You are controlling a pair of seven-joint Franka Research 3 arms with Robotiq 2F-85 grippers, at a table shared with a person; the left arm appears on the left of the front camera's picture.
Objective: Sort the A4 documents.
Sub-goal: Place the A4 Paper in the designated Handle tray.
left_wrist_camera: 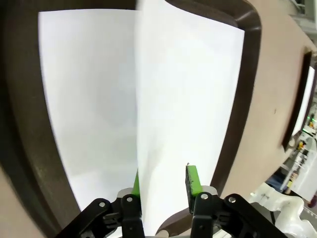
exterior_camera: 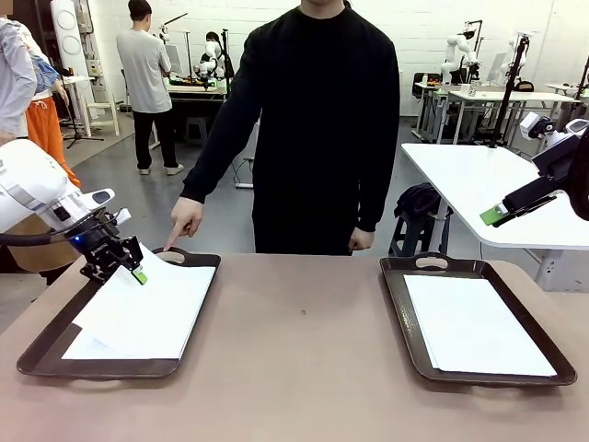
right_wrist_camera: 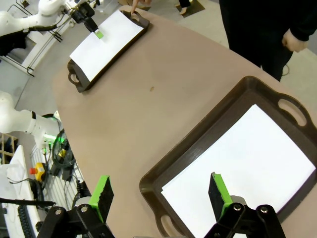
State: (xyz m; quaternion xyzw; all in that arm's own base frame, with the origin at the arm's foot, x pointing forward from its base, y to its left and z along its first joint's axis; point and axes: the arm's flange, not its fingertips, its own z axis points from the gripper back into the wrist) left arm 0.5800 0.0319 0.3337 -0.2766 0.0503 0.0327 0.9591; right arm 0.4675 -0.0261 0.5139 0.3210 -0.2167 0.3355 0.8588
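A4 documents lie in two dark brown trays on the brown desk. In the left tray, the top sheet has its edge lifted and curled — it passes between the left pincer's green pads, jaws standing apart around it, not clamped. Another sheet lies flat beneath. A person's hand points at that tray's far handle. The right tray holds a flat sheet. The right pincer hovers above it — jaws wide apart, empty.

Left tray cropped by wrist view's edges; raised sheet hides part of sheet beneath
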